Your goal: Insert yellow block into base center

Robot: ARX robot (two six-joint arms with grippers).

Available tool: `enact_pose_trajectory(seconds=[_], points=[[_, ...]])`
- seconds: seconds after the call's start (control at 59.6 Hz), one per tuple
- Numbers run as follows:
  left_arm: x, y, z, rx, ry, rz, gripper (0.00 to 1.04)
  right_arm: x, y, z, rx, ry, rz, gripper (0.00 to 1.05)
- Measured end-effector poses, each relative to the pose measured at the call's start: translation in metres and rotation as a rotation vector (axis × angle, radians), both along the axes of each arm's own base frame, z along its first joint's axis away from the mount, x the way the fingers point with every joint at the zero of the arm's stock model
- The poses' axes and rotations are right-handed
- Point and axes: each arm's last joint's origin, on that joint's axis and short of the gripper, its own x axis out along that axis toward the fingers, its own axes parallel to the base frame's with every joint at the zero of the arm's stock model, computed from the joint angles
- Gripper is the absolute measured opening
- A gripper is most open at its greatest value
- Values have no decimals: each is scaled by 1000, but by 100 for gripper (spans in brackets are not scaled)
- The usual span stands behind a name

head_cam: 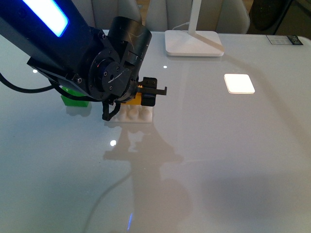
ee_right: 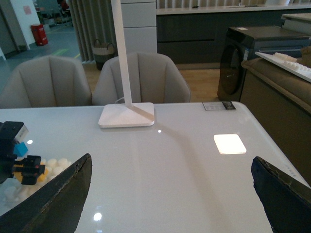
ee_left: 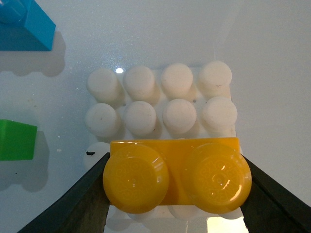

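My left gripper is shut on the yellow block, a two-stud orange-yellow brick, held by its short ends. In the left wrist view the block lies over the near rows of the white studded base, whose two far rows of studs show free. In the front view the left gripper holds the yellow block just above the base. Whether the block touches the studs I cannot tell. My right gripper is open and empty, far from the base.
A green brick sits left of the base and shows in the left wrist view. A blue brick lies beyond it. A white lamp foot stands at the back. A bright light patch lies on the table.
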Motion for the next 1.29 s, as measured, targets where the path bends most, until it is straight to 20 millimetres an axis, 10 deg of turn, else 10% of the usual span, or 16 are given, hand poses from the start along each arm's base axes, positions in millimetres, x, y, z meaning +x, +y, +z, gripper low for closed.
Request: enact_pose_trajectory(seconds=[1.292], points=[[1, 1, -12, 14, 20, 13, 64, 0, 0, 0, 0, 0, 0, 96]])
